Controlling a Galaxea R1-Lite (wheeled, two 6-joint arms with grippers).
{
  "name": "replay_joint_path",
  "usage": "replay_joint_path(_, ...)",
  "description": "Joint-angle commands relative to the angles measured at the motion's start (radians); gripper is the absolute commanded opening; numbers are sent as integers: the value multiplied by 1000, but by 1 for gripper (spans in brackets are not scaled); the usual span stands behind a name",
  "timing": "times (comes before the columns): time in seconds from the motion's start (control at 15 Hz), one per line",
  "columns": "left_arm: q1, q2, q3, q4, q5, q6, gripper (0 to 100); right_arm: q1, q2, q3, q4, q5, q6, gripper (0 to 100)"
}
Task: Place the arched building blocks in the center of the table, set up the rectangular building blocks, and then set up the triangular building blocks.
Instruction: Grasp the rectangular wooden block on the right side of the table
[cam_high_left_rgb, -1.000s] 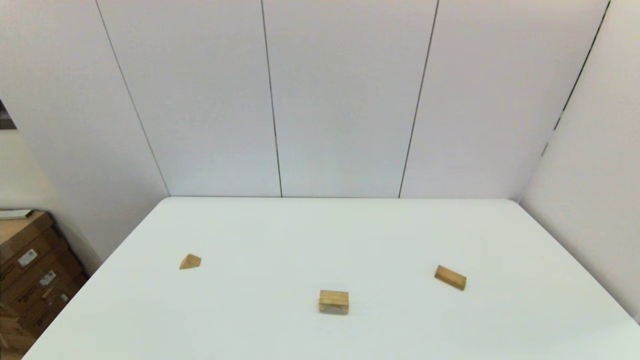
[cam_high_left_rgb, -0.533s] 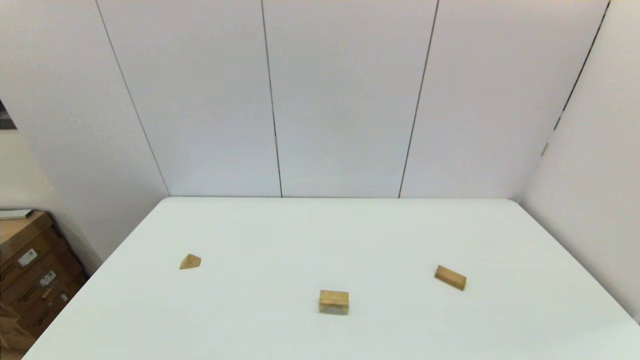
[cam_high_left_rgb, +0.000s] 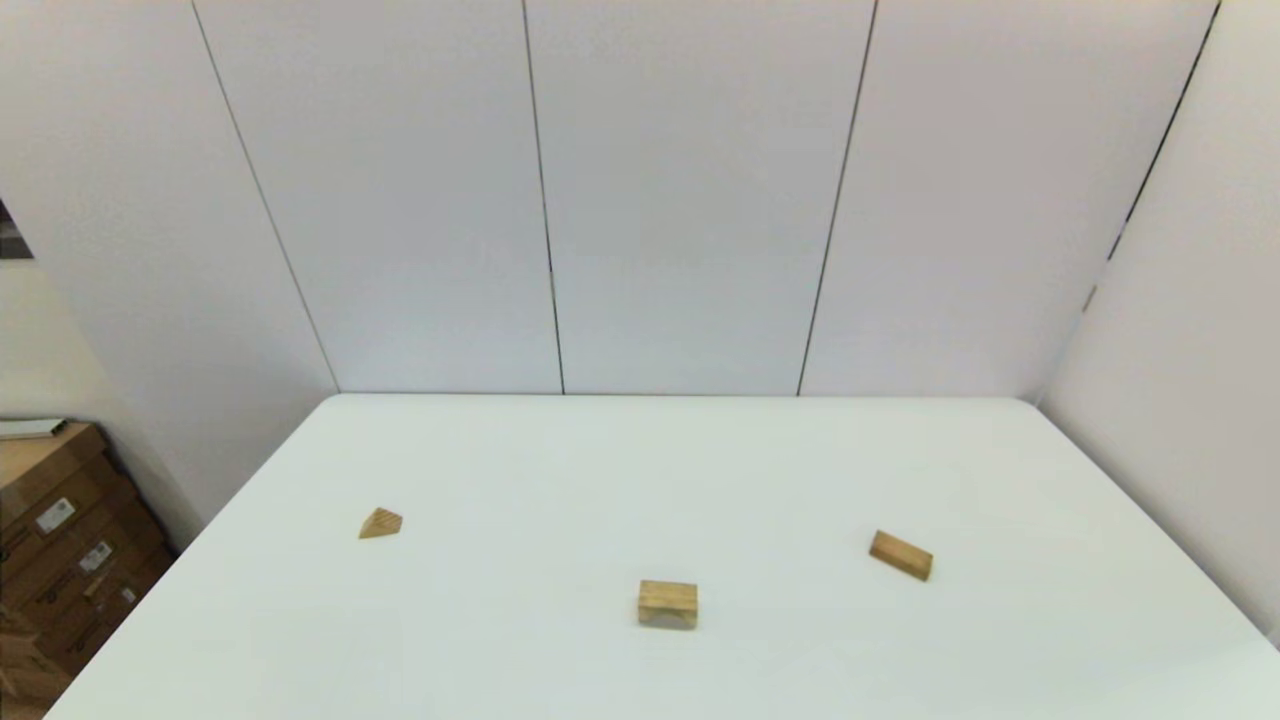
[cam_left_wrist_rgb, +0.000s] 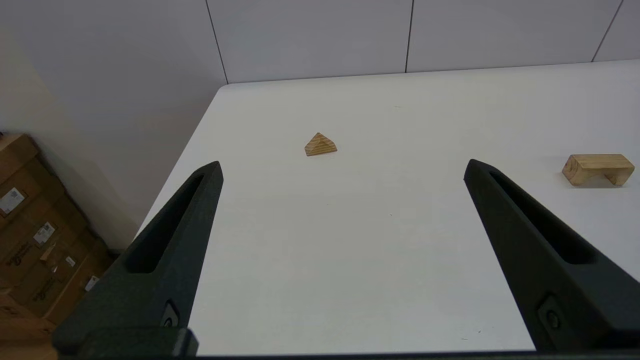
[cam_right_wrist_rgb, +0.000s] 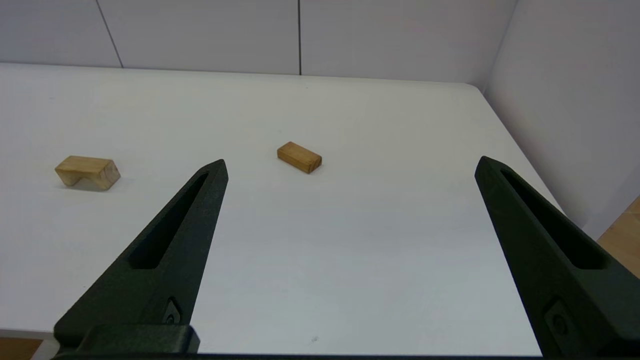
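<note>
The arched block (cam_high_left_rgb: 668, 603) stands on its two legs near the front middle of the white table (cam_high_left_rgb: 640, 470); it also shows as the arched block (cam_left_wrist_rgb: 598, 169) and the arched block (cam_right_wrist_rgb: 87, 172) in the wrist views. The rectangular block (cam_high_left_rgb: 901, 555) lies flat at the right, seen too as the rectangular block (cam_right_wrist_rgb: 299, 157). At the left lies the triangular block (cam_high_left_rgb: 380, 523), also the triangular block (cam_left_wrist_rgb: 320, 145). Both arms stay back at the table's near edge, outside the head view. My left gripper (cam_left_wrist_rgb: 342, 167) and right gripper (cam_right_wrist_rgb: 350, 164) are open and hold nothing.
Stacked cardboard boxes (cam_high_left_rgb: 55, 540) stand on the floor beside the table's left edge. White wall panels (cam_high_left_rgb: 640, 200) close the far side and the right side. Bare tabletop lies between the three blocks.
</note>
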Motion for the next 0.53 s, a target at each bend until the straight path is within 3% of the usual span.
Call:
replay_joint_path(0.07,0,2,0,0,0,0,100,0,-1,2,0,1,0,100)
replay_joint_path(0.53,0,2,0,0,0,0,100,0,-1,2,-2,-3,-3,100)
